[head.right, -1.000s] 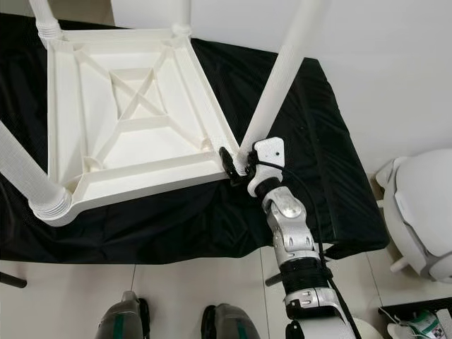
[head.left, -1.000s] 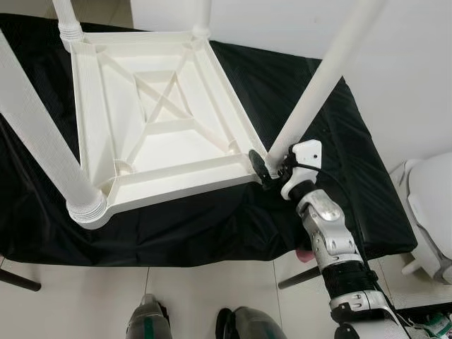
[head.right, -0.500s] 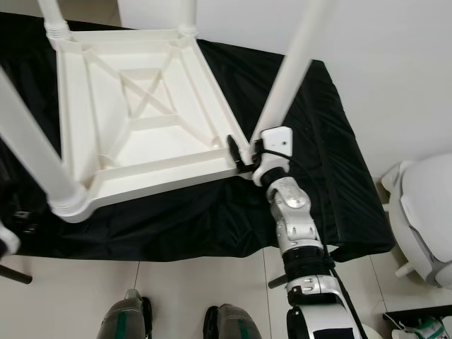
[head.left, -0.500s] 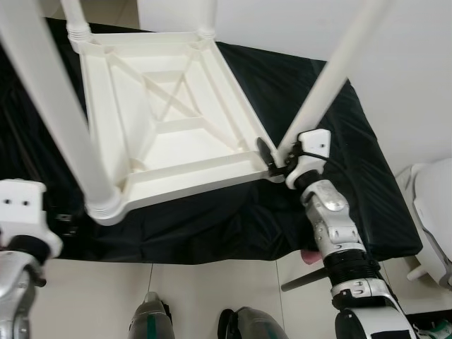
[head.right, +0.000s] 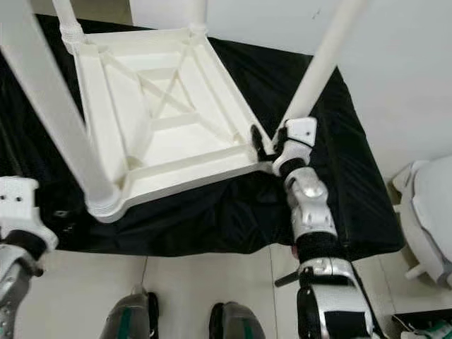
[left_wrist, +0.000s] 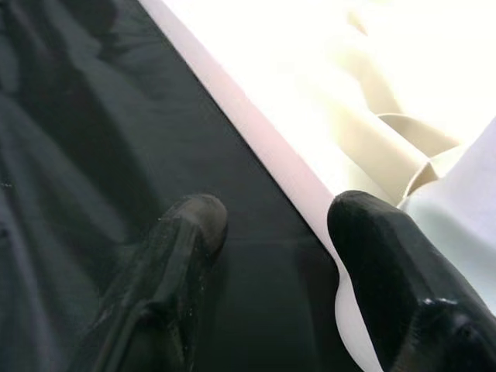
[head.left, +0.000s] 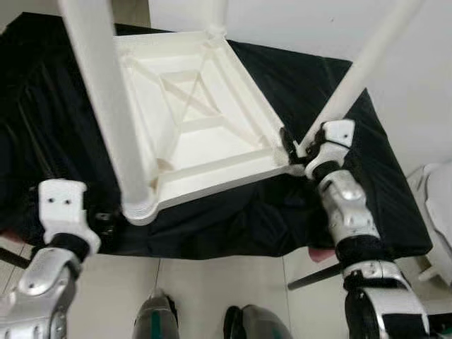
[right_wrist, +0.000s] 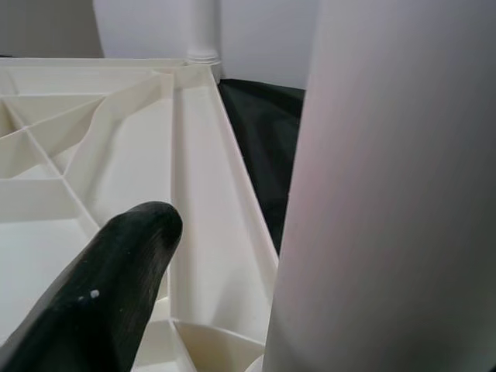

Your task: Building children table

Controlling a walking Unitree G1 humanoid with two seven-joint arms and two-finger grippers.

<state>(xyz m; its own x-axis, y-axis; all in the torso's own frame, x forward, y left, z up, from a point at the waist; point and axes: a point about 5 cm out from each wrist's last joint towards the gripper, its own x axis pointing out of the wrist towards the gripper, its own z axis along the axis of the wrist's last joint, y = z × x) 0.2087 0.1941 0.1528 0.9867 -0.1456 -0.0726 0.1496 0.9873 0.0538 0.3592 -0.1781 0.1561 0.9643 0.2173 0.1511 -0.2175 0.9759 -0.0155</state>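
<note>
While the white plastic table point(head.left: 205, 120) is lying upside down on a black cloth point(head.left: 311, 92), its legs are sticking up toward the camera. The cloth is covering a low stand, and the table is sitting near the front edge of that cloth, with one corner almost hanging over it. A cross of ribs is showing inside the table's underside.

The right gripper point(head.left: 295, 147) is sitting at the table's right front corner, where the right front leg point(head.left: 360, 70) is joining the top. Its two black fingers are closing around the bottom of that leg, one finger point(right_wrist: 108, 287) on the inside by the ribs and the other behind the leg. In the right wrist view the leg is standing very close and big, right beside the finger.

The left gripper point(left_wrist: 279, 240) is hanging near the front left edge of the cloth, just left of the table's left front corner. Its fingers are spread apart. One finger point(left_wrist: 380, 256) is lying over the white rim of the table, and the other is resting over the black cloth. The left front leg point(head.left: 106, 99) is rising up thick and tall above that corner.

The robot's feet point(head.left: 205, 325) are standing on the pale tiled floor point(head.left: 198, 282) below the cloth.
</note>
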